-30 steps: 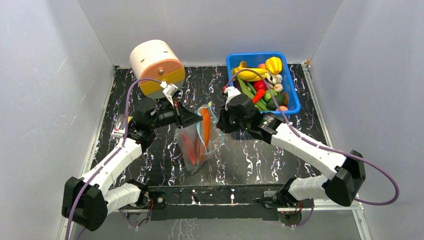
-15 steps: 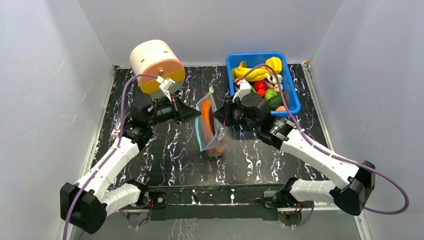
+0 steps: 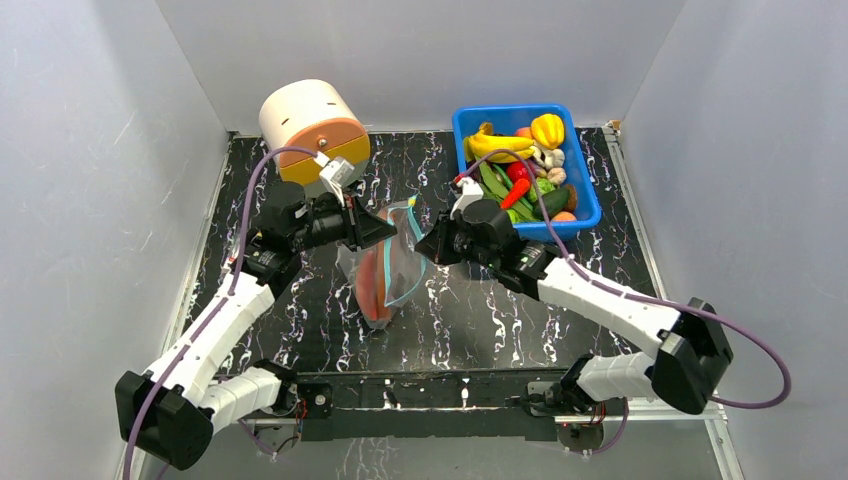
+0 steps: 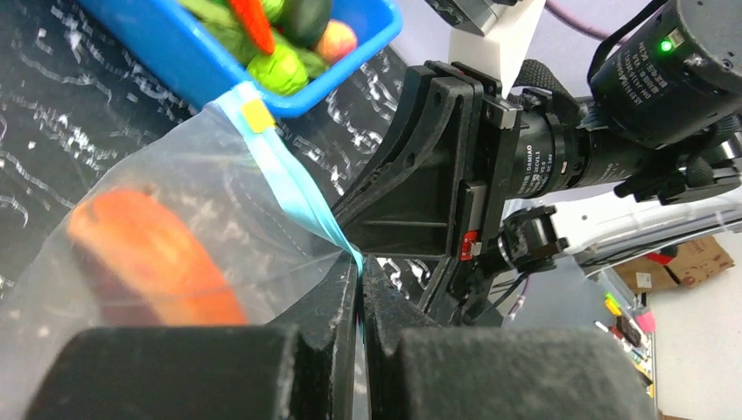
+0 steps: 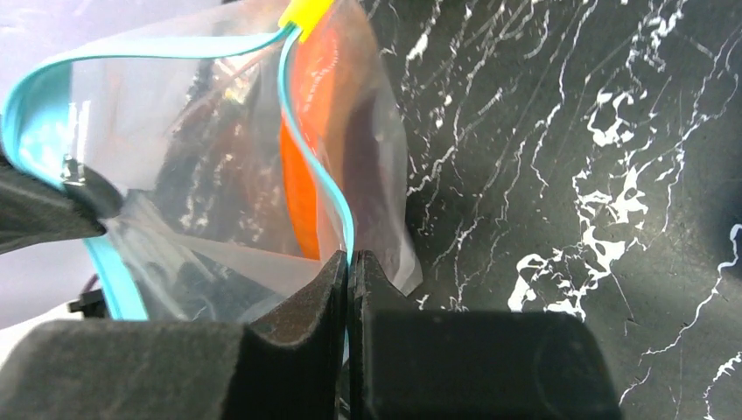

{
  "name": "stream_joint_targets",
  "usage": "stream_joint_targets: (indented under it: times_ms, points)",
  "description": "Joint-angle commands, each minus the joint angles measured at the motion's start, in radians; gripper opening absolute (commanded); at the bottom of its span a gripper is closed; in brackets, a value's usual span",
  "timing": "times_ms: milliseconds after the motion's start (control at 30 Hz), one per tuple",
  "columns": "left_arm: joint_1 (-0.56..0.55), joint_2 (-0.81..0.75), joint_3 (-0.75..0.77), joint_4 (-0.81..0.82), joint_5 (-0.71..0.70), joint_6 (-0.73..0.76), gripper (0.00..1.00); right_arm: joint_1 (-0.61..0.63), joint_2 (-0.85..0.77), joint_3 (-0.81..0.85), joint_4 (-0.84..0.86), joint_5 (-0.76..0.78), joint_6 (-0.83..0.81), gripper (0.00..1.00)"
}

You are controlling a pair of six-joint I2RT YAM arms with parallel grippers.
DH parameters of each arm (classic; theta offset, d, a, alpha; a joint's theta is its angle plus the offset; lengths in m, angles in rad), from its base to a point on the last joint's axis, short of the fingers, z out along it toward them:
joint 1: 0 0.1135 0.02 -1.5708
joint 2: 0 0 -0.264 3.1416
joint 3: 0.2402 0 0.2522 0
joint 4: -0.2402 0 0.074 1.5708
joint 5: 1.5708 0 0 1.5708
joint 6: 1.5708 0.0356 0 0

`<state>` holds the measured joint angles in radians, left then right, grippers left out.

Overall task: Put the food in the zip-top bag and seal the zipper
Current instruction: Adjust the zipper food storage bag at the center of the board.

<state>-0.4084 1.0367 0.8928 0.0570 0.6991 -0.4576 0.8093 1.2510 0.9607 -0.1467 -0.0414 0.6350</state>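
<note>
The clear zip-top bag [image 3: 385, 275] hangs between my two grippers above the table middle, with orange and dark red toy food [image 3: 374, 290] inside. My left gripper [image 3: 390, 228] is shut on the teal-blue zipper [image 4: 297, 197] at the bag's left side. My right gripper [image 3: 428, 247] is shut on the zipper [image 5: 319, 179] at the right side. The mouth gapes open in the right wrist view, with a yellow tab [image 5: 304, 12] at its far end. More toy food [image 3: 520, 165] lies in the blue bin.
A blue bin [image 3: 580, 180] stands at the back right. A cream and orange cylinder [image 3: 312, 135] lies at the back left. White walls close in the black marbled table [image 3: 500, 320] on three sides.
The bag has swung down and to the left, its bottom now lower left. Both grippers have kept hold of the zipper; the right arm has shifted slightly left.
</note>
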Motion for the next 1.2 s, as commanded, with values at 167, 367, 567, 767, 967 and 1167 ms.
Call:
stream_joint_targets:
  times_ms: [167,367,567,767,967,1167]
  points:
    - [-0.003,0.017,-0.032,-0.067,-0.005,0.119,0.00,-0.004,0.036,-0.022,0.051,0.067,-0.036,0.07]
    - [-0.003,0.032,-0.032,-0.059,0.027,0.125,0.00,-0.005,0.007,0.051,-0.081,0.206,-0.147,0.41]
    - [-0.003,0.051,-0.037,-0.098,0.056,0.217,0.00,-0.013,-0.035,0.091,-0.175,0.283,-0.245,0.58]
    - [-0.003,0.062,-0.057,-0.099,0.146,0.243,0.00,-0.022,-0.103,0.089,-0.163,0.415,-0.281,0.71]
    - [-0.003,0.026,-0.071,-0.148,0.129,0.300,0.00,-0.119,-0.043,0.151,-0.218,0.511,-0.327,0.77]
    - [-0.003,0.033,-0.061,-0.164,0.154,0.319,0.00,-0.269,0.066,0.232,-0.255,0.479,-0.383,0.74]
